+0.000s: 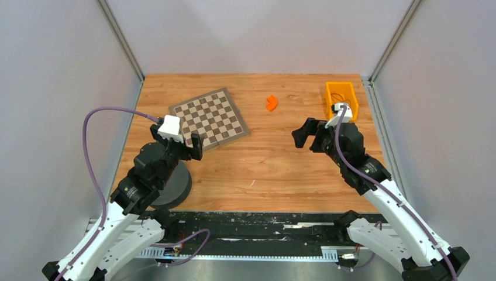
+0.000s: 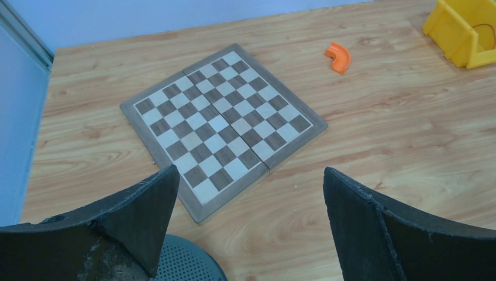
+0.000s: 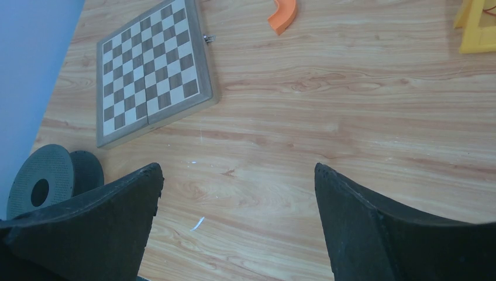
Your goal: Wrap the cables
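Plainly, cables (image 2: 482, 24) in bin (image 2: 453, 32) — near right claw (image 3: 237, 175)

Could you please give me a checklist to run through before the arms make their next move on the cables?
1. Left claw open and empty: ok.
2. Right claw open and empty: ok.
3. Cables located: ok, thin dark wire inside the yellow bin.
4. Cables free of tangles: cannot tell, too thin to judge.
5. Right claw aimed at the bin: not ok, the bin sits at the edge of its view.
6. Grey spool in view: ok, beside the left arm.
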